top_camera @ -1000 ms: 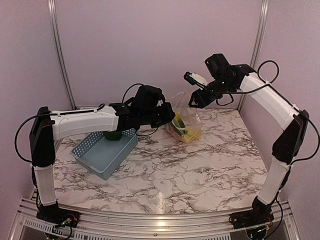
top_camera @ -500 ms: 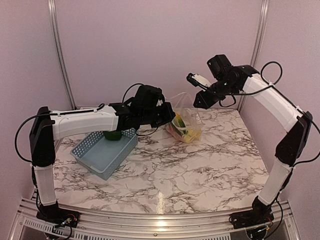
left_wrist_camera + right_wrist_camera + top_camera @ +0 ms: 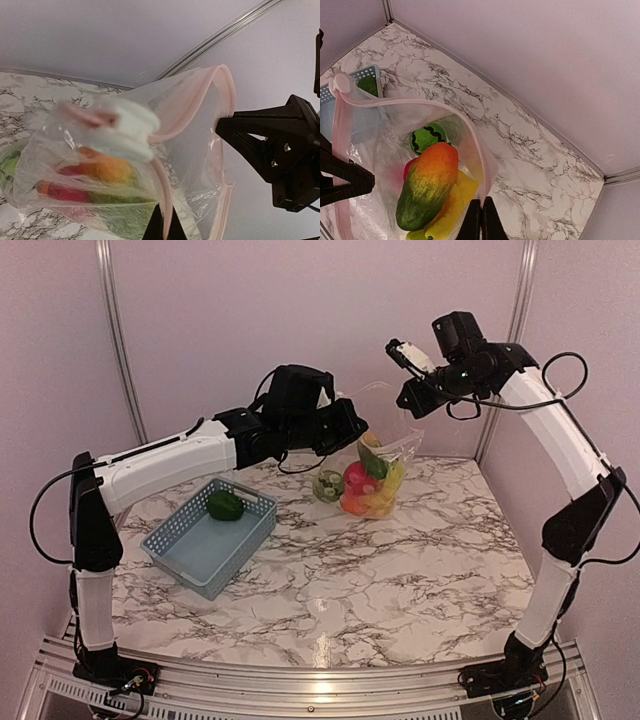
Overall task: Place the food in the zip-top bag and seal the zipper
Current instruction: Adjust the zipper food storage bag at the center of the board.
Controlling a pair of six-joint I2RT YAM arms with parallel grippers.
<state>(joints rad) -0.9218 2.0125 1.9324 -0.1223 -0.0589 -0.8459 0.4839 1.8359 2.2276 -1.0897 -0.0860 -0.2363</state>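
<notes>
The left hand (image 3: 352,428) is clenched on one side of the zip-top bag's (image 3: 388,452) pinkish zipper (image 3: 226,87); the right hand (image 3: 408,400) is pinched shut on the opposite side. The mouth gapes between them; the bag hangs low over the marble tabletop (image 3: 420,560), toy fruits (image 3: 360,480) piled inside; one green piece (image 3: 225,505) lies apart in the blue basket (image 3: 200,550).

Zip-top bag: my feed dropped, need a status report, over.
Left gripper shut on zip-top bag rim, right gripper shut on opposite rim. Bag hangs between them, fruit inside, zipper unsealed. One green piece in basket. Nothing in the way.
</notes>
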